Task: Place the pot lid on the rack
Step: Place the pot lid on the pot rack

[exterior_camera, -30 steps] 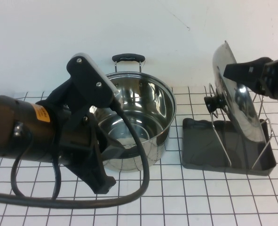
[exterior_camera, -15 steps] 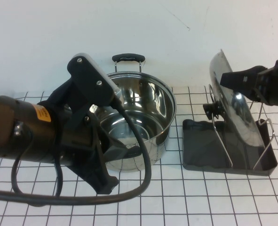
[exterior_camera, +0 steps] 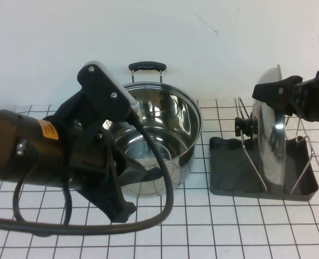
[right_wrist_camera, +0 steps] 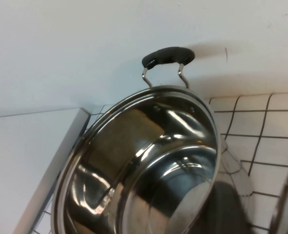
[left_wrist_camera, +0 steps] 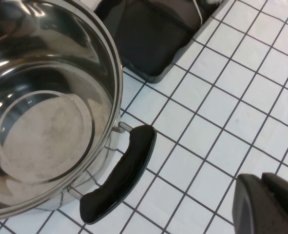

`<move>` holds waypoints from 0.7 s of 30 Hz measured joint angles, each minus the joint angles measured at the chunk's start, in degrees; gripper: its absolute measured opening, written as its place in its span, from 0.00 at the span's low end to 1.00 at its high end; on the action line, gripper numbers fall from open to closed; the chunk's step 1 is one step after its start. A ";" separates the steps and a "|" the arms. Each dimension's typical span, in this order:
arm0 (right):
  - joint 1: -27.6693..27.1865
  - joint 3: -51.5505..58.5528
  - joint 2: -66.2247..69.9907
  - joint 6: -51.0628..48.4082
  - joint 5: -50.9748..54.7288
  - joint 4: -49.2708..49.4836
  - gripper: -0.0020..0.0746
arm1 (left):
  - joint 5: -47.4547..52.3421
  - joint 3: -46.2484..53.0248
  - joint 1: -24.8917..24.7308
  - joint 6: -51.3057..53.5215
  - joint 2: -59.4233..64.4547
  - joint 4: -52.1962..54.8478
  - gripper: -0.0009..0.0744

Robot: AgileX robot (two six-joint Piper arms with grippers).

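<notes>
lid point(exterior_camera: 272, 141): it stands almost on edge in the rack, its lower rim down in the tray between the wire hoops, its black knob point(exterior_camera: 243, 125) facing the pot side. You see its top rim right at the right gripper.

rack point(exterior_camera: 228, 178): dark tray with wire hoops, on the surface to the right of the pot, near it but apart. A hoop runs along the lid on each side; whether the lid leans fully on one you cannot tell from here.

right gripper point(exterior_camera: 278, 90): it sits at the lid's top rim, high above the tray. It is opening, letting go of the lid.

step in hand: you are at the release, as I judge it. Spread the right gripper slowly and watch the lid; if it tips, close again and settle it against a hoop first. Then lift straight up and away from the rim, so that a finger does not drag the lid out of its slot.

risk: a sideways pull-off may roll the lid along the tray or knock the light rack.

pot point(exterior_camera: 159, 141): empty, standing on the surface at centre.

left gripper point(left_wrist_camera: 269, 204): pressed together, holding nothing, hanging over the surface just beside the pot's near handle point(left_wrist_camera: 119, 171). Leave it parked.
</notes>
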 joint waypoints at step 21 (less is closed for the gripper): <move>-2.80 0.00 0.00 4.27 3.66 -9.40 0.65 | 0.07 0.00 0.00 0.14 0.00 -1.35 0.01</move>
